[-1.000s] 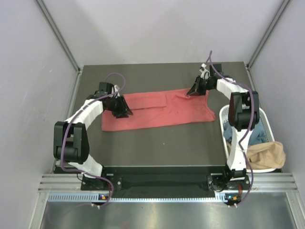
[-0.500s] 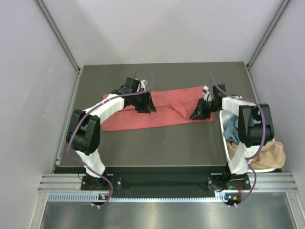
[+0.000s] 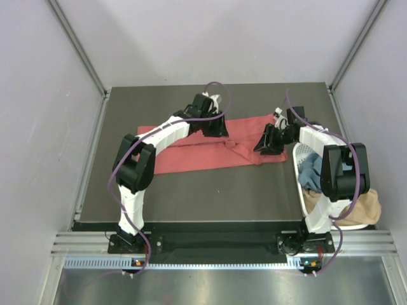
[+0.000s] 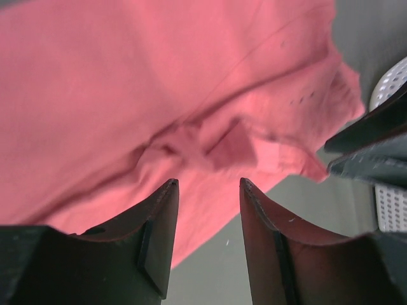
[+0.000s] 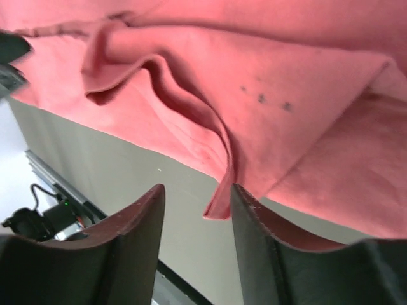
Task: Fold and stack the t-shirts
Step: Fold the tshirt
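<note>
A coral-red t-shirt (image 3: 184,155) lies spread across the middle of the dark table, rumpled into folds near its centre (image 4: 210,143). My left gripper (image 3: 217,127) hovers over the shirt's far middle; in the left wrist view the left gripper (image 4: 208,184) is open with nothing between the jaws. My right gripper (image 3: 262,145) sits over the shirt's right end. It is open (image 5: 197,189), and a loose folded corner of the shirt (image 5: 216,204) hangs just beside its right finger. A blue t-shirt (image 3: 311,171) and a tan t-shirt (image 3: 356,206) lie in the basket.
A white slotted basket (image 3: 304,150) stands at the table's right edge, close to my right arm, and its wall (image 4: 391,82) shows in the left wrist view. Grey walls enclose the table on the left, far and right sides.
My left gripper has swept from the shirt's left end to its far middle. My right gripper has come from the far right corner toward the near side and opened, letting go of the cloth.
</note>
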`<state>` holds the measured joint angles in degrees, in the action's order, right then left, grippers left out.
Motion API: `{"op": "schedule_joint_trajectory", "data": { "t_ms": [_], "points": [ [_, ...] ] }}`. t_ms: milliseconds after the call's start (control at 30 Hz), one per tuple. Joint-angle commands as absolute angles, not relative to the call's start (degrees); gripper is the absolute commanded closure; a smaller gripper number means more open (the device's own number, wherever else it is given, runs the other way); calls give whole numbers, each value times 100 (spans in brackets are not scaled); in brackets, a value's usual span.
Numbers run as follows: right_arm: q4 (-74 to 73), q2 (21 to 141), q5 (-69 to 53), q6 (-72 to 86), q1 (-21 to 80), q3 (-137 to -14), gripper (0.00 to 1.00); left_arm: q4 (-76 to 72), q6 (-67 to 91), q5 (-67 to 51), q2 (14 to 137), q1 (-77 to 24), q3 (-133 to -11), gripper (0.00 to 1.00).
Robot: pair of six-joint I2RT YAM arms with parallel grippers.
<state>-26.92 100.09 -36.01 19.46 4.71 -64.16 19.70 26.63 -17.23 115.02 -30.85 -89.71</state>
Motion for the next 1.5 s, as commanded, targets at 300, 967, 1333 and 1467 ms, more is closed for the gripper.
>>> {"op": "schedule_joint_trajectory", "data": {
  "t_ms": [300, 967, 1333, 1467],
  "points": [
    [-3059, 9527, -3155, 1371, 448, -6293, 49, 2188, 1311, -581, 11768, -3840, -9694, 51],
    [-3076, 9738, -3120, 1327, 650, -6311, 48, 2821, 1318, -220, 12305, -4017, -10380, 55],
    [-3085, 9773, -3111, 1301, 747, -6267, 48, 2962, 1468, -167, 12067, -4043, -10424, 53],
    [-3059, 9773, -3120, 1292, 782, -6267, 48, 3076, 1441, -132, 12129, -4131, -10512, 52]
  ]
}}
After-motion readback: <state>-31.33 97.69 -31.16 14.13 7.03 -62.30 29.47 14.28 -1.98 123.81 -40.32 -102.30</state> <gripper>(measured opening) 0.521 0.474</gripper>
